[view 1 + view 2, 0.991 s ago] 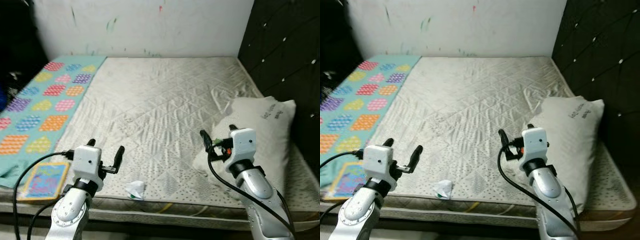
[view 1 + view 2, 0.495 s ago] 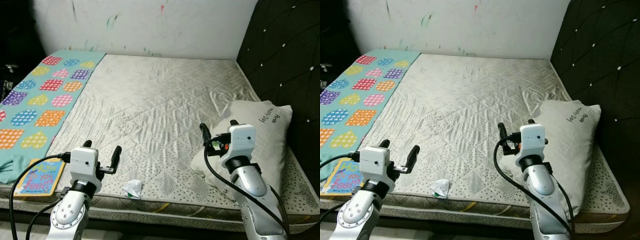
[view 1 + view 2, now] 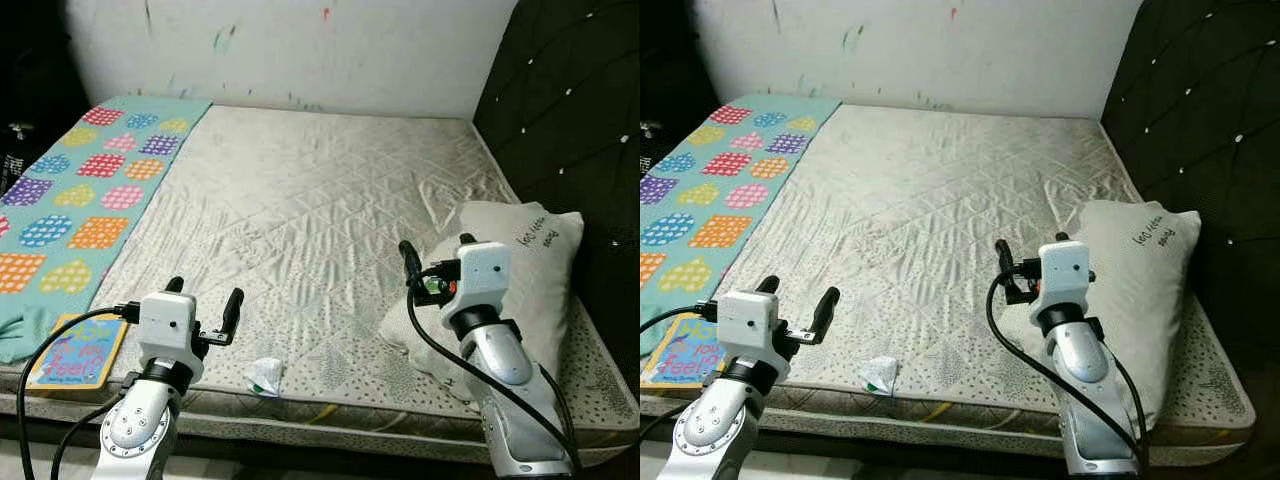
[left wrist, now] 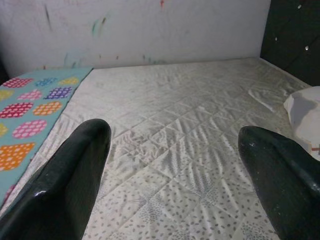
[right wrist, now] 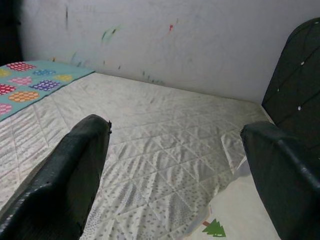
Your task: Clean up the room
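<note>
Here is the bed, its quilted off-white mattress bare and rumpled across the middle of the frame. Along the left edge lies a teal blanket with bright dotted patches. At lower left, on the mattress's near corner just below that blanket, lies a picture book. A small crumpled wrapper sits at bottom centre, close to the mattress's front edge. On the right side a white pillow with printed lettering lies against the dark tufted headboard, which fills the upper right. Behind the bed, along the top, a white wall carries streaks of coloured marks.

The left gripper is held above the near edge at lower left, fingers spread wide, holding nothing. The right gripper is raised at the pillow's left edge, lower right, fingers likewise spread apart and empty.
</note>
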Robot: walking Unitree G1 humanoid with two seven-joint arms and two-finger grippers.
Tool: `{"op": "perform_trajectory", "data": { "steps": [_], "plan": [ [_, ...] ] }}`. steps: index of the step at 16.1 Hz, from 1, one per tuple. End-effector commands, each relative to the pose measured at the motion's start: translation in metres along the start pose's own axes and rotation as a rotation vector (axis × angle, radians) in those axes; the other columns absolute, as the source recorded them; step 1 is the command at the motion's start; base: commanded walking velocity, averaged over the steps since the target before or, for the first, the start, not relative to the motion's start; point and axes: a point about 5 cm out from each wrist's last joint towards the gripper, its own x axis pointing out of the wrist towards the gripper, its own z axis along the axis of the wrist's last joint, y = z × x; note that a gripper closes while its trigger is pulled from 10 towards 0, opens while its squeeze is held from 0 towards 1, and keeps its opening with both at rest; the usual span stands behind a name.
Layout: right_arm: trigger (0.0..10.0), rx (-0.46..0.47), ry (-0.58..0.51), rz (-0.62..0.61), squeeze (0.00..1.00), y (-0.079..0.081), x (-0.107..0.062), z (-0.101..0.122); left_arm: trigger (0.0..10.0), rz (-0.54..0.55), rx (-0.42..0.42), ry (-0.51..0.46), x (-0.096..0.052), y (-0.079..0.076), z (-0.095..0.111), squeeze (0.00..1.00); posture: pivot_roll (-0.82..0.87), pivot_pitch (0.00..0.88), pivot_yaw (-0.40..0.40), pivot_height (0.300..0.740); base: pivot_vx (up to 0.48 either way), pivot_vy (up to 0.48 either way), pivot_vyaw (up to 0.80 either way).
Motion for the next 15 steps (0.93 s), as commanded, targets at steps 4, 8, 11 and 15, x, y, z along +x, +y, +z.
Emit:
{"op": "perform_trajectory", "data": {
  "steps": [4,8,11,15],
  "plan": [
    [10.0,-0.015,0.014,0.011,0.00,-0.0028,0.0022,-0.0011,10.0,-0.019,-0.005,-0.016,0.0011,-0.0031,0.0048,0.00,0.04,0.000,-0.054,0.740,0.000,-0.345,0.00],
    [10.0,-0.017,0.014,0.021,0.00,-0.0021,0.0042,-0.0006,10.0,-0.021,-0.010,-0.019,0.0004,-0.0045,0.0054,0.00,0.04,0.000,-0.059,0.740,0.000,-0.442,0.00],
    [10.0,-0.017,0.018,0.024,0.00,-0.0025,0.0047,-0.0015,10.0,-0.012,-0.021,-0.022,0.0012,-0.0042,0.0057,0.00,0.04,0.001,-0.060,0.740,0.000,-0.136,0.00],
    [10.0,-0.015,0.025,0.029,0.00,-0.0020,0.0045,-0.0032,10.0,-0.008,-0.032,-0.018,0.0026,-0.0036,0.0054,0.00,0.03,0.003,-0.059,0.740,0.000,0.000,0.00]
  ]
}}
